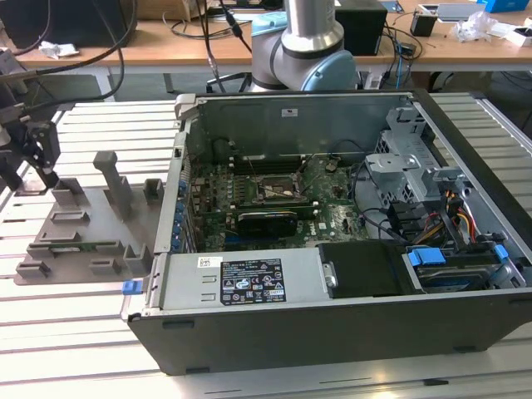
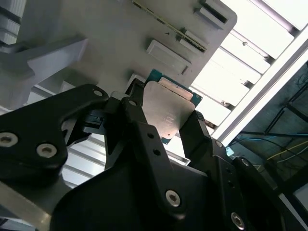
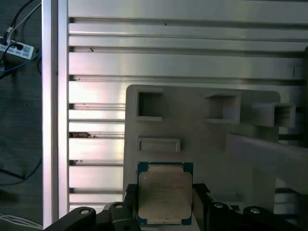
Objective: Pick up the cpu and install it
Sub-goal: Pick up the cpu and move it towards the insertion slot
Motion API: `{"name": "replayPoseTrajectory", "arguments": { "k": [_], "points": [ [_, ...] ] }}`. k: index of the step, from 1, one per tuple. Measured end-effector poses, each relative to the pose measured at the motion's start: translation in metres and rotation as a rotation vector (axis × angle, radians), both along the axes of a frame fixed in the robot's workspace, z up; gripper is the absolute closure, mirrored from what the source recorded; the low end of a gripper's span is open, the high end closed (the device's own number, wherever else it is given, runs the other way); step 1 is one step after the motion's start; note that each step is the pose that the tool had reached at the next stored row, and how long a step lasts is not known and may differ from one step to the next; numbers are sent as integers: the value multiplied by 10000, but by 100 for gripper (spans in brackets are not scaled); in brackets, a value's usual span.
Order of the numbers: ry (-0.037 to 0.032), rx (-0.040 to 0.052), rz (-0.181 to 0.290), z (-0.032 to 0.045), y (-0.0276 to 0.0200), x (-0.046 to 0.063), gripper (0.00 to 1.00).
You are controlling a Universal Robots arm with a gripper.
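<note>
Gripper (image 1: 48, 176) sits at the exterior view's left, over the far corner of the grey tray (image 1: 83, 220). In the second wrist view the claw is narrowed onto the cpu (image 2: 168, 113), fingers (image 2: 137, 120) on two opposite edges, silvery lid showing, green rim. Can't tell if it's clear of the tray. To the right: open PC case (image 1: 332, 332), socket (image 1: 274, 189) on the motherboard, black sticker (image 1: 251, 283) with white print on the case's silver cover.
</note>
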State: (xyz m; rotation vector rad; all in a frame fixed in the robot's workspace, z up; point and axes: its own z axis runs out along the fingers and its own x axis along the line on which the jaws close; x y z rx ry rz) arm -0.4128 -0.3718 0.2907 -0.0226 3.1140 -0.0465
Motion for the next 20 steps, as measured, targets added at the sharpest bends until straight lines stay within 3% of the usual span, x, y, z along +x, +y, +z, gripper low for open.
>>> {"name": "replayPoseTrajectory", "arguments": {
  "k": [16, 19, 20],
  "points": [
    [0, 0, 0, 302, 0, 0, 46],
    [0, 0, 0, 386, 0, 0, 46],
    [0, 0, 0, 502, 0, 0, 46]
  ]
}}
